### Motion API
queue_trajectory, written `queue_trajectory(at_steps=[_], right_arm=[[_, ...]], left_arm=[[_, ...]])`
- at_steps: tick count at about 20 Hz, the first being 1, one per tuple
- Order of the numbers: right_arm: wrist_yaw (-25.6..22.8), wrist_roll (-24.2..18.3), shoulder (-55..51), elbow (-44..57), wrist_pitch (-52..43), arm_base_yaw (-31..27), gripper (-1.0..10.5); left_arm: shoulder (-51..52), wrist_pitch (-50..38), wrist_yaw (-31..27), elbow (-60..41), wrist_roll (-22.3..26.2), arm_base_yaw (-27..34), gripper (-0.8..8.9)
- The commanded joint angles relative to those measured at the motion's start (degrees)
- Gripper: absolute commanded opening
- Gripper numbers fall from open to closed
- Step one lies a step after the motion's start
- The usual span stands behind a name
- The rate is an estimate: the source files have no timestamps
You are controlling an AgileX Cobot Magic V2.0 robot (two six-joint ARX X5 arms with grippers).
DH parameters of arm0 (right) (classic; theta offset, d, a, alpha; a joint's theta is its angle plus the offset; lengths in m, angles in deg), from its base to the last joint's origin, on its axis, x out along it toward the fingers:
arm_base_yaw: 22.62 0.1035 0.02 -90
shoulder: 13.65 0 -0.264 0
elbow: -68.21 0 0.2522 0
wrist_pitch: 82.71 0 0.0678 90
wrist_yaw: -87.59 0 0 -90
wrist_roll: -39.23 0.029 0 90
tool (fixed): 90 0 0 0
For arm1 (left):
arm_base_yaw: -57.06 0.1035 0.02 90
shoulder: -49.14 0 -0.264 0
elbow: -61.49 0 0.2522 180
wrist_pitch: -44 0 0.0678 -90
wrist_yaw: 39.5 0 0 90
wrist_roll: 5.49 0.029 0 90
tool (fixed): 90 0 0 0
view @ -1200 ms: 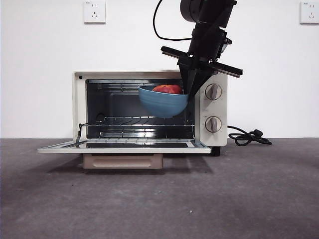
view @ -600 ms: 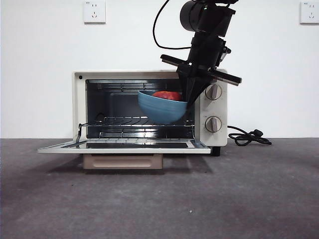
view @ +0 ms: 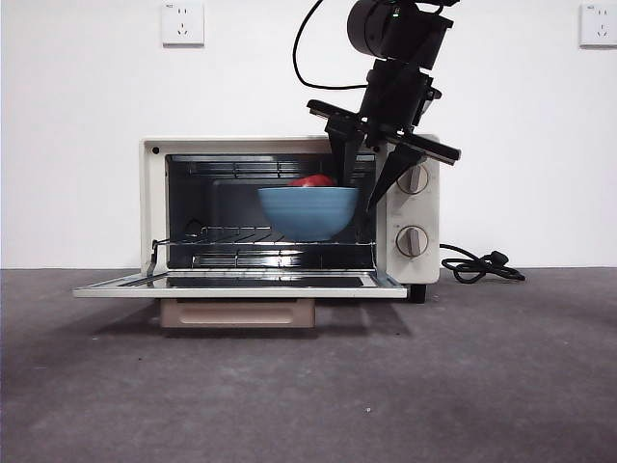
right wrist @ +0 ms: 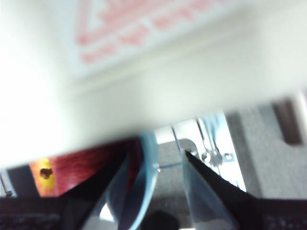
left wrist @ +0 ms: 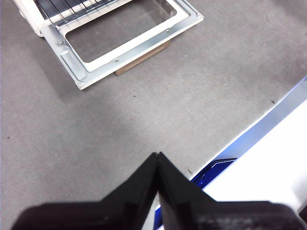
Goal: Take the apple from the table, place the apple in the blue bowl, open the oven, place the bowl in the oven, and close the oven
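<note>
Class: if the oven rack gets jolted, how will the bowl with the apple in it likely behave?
The bowl probably stays put: it sits level on the rack. The round apple may roll, but the walls should contain it. The right gripper, open, offers no steadying.

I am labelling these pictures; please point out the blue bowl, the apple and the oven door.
blue bowl (view: 307, 210): front view, on its outer wall.
apple (view: 313, 181): front view, on the red top above the bowl's rim.
oven door (view: 106, 287): front view, on its opened metal frame.

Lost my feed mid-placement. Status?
Right end effector open, astride blue bowl rim. Bowl level on oven rack, apple inside. Left end effector shut, waiting. Door down, nothing blocking.
</note>
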Motion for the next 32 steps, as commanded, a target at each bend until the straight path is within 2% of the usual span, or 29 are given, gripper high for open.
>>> queue_trajectory(at_steps=[1,9,20,24,26,29,32], right_arm=[[-0.3,-1.7,0.6,-0.3,-0.6,0.2,1.9],[-5.0,-6.8,-0.5,-0.4,-0.8,1.4,1.9],[-7.6,-13.1,-5.4,-0.5,-3.8,2.8,1.9],[-8.5,-17.0,-8.3,-0.5,-3.3,3.6,1.9],[-8.9,-20.0,-10.3,-0.5,-2.6,4.0,1.9],[-9.4,-25.3,-13.5,-0.5,-1.0,5.4,1.8],[-12.3,-29.7,-17.0,-0.5,1.8,7.1,1.1]], left_arm=[[0.1,-0.2,0.2,-0.4,-0.4,0.0,-0.06],[0.1,-0.2,0.2,-0.4,-0.5,0.0,-0.05],[0.1,-0.2,0.2,-0.4,-1.0,0.0,-0.05],[0.0,-0.3,-0.2,-0.4,-1.6,0.0,-0.05],[0.0,-0.3,-1.6,-0.4,-1.7,0.0,-0.05],[-0.3,-0.3,-6.9,-0.4,-1.7,0.0,-0.05],[-0.8,-0.4,-12.1,-0.5,-1.7,0.0,-0.06]])
